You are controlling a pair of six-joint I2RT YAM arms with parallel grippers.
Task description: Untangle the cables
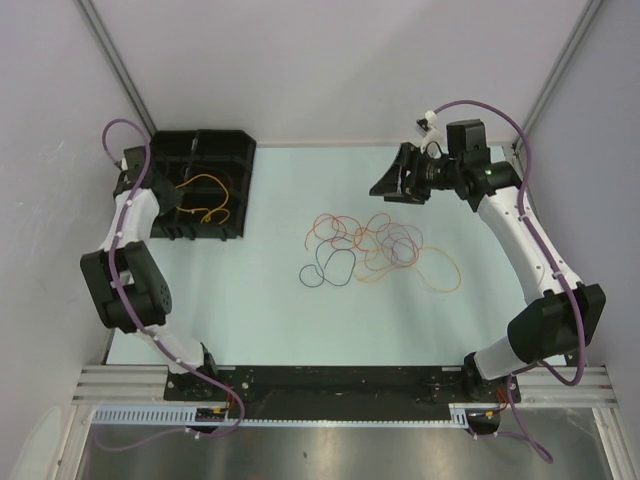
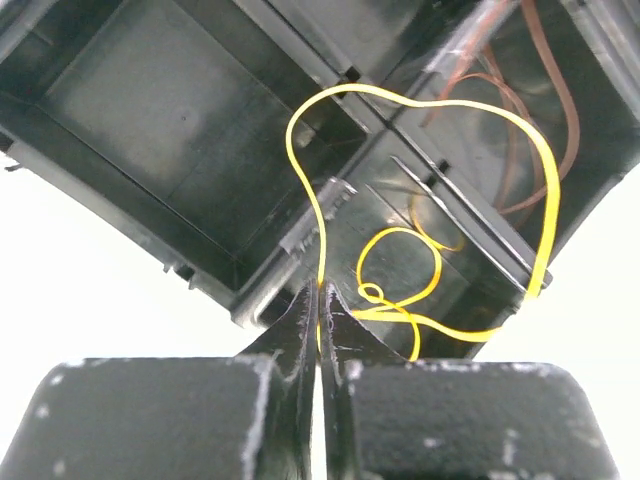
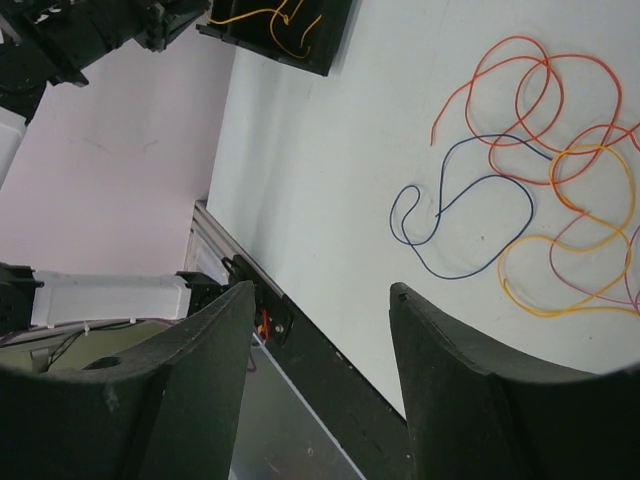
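Black plastic forms a divided tray [image 1: 200,140] at the far left corner of the pale table [image 1: 250,310]. The left gripper [image 2: 320,292] hangs over it, fingers pressed together on a yellow cable [image 2: 430,100] whose loops dangle across the dividers. It seems held there to be dropped in, apart from the rest. An orange-brown wire [image 2: 560,110] shows in the neighbouring compartment. The dividers could snag the loops on release. Mid-table, well apart from the tray, lies the tangle [image 1: 375,245]: red, orange, yellow and pinkish loops crossing one another, with a dark cable [image 1: 335,265] mostly free at its left edge. Far right, the right gripper [image 1: 400,180] hovers beyond the tangle, jaws partly open and holding nothing, probably poised for another pick. The overlapping loops would make lifting one alone tricky.
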